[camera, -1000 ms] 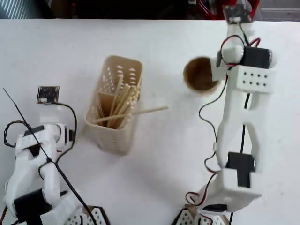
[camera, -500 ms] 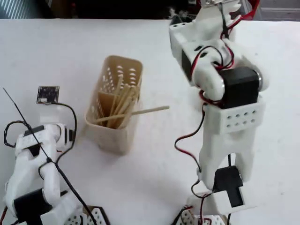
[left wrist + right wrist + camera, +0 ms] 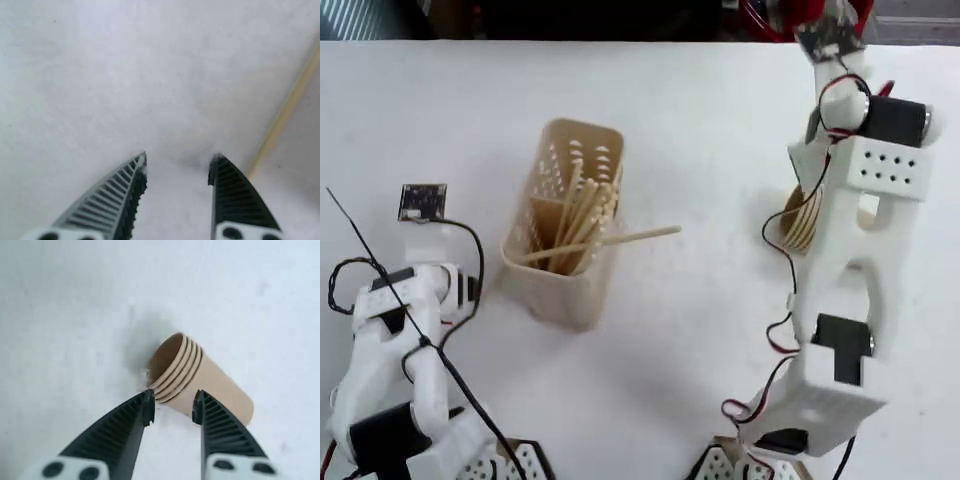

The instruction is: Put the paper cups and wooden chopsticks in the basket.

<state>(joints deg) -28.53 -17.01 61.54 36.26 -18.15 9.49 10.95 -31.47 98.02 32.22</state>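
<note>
Nearest, at the near-left corner of the white table (image 3: 700, 340), the left arm (image 3: 395, 340) sat folded close to its base, with black cable looped around it. In its wrist view the left gripper (image 3: 177, 159) pointed down at bare tabletop with its two ribbed fingers (image 3: 131, 192) spread apart and nothing between them; a thin tan line (image 3: 282, 112) crossed the surface beyond one tip, and I could not tell what it was. A little farther out on the left, a small dark square board (image 3: 422, 200) was mounted on the end of the left arm. To its right, left of the table's middle, lay the cream perforated basket (image 3: 555, 295), its open mouth toward the far side. The wooden chopsticks (image 3: 582, 215) were bundled inside it, and one chopstick (image 3: 642, 236) jutted out across the rim toward the right. On the right side the right arm (image 3: 850, 260) stretched from its near base toward the far edge, trailing red and black wires. Under it, well apart from the basket, the stack of paper cups (image 3: 801, 220) lay on its side on the table. In the right wrist view the right gripper (image 3: 172, 404) hung just over those nested cups (image 3: 200, 377) near their rims, its jaws parted, one tip on each side, and not clamped on them.
</note>
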